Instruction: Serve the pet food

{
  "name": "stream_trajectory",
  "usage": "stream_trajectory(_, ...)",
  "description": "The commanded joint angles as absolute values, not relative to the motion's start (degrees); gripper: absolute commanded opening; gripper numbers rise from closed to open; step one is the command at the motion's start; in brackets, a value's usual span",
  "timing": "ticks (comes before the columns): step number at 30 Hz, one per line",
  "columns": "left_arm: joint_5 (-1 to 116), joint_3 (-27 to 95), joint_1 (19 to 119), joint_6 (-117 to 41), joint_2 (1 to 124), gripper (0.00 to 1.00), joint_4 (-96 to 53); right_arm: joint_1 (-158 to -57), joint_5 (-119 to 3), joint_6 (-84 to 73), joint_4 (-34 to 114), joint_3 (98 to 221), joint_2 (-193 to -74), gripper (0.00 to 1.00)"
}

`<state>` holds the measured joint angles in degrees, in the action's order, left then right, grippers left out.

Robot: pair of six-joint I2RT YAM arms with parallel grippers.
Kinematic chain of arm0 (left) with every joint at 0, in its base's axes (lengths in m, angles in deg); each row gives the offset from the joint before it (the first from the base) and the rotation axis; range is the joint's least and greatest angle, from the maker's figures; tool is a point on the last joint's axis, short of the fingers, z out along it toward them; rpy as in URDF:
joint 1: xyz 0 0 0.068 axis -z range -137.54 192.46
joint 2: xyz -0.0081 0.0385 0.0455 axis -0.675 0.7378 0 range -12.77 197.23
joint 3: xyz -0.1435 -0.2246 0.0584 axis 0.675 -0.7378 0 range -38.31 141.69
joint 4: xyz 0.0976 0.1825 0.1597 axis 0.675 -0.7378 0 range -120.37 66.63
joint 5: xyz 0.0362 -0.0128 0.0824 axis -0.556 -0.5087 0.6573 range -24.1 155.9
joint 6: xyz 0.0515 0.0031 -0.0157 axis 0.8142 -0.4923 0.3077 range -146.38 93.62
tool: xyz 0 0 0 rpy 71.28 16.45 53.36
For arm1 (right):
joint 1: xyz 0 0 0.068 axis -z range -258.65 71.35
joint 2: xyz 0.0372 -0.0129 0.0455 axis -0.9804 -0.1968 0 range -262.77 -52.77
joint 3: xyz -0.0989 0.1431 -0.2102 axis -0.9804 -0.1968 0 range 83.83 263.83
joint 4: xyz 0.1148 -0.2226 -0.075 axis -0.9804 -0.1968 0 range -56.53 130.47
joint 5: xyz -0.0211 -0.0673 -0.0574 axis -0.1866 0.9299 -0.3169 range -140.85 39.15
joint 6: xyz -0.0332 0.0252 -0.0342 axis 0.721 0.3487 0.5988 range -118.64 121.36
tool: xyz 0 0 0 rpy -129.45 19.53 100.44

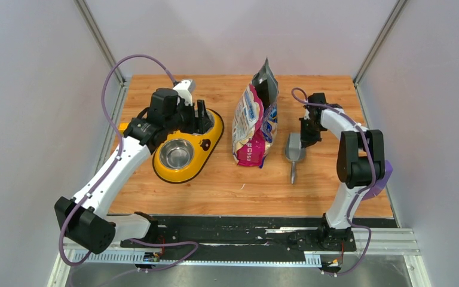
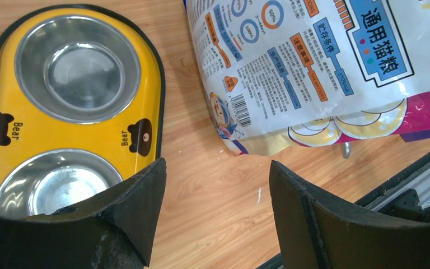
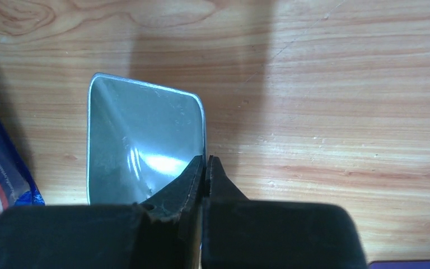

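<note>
The bag (image 1: 254, 122) has the feeder (image 1: 215, 139) at nine o'clock and the scoop (image 1: 294, 152) at three. The left gripper (image 2: 217, 168) gapes; the right gripper (image 3: 206, 162) pinches the scoop's rim.

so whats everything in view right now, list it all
cat food bag: 1, pink, white and blue, upright mid-table, top open
scoop: 1, grey, flat on the table right of the bag
double-bowl feeder: 1, yellow with black rim, left of the bag
steel bowls: 2, silver, in the feeder, both empty
table: 1, wood
left gripper: 1, black, open, above the feeder's edge
right gripper: 1, black, shut on the scoop's rim
</note>
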<state>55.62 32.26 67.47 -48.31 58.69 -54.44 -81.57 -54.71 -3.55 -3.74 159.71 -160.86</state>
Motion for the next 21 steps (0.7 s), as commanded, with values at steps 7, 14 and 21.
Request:
stream_trajectory(7,59.3,36.7,67.2,-46.8,55.5,0.97,-51.5,-81.9,-47.8,-12.6,-1.8,164.3,-148.2,0.0)
stream_trajectory(14,58.6,40.1,67.2,-45.7,54.1,1.0,-51.1,-82.1,-47.1,-23.0,-5.8,170.3,-140.4,0.0)
stream_trajectory(21,52.8,43.5,67.2,-46.5,55.2,1.0,-50.3,-82.2,-42.4,-29.5,-5.5,175.6,-131.7,0.0)
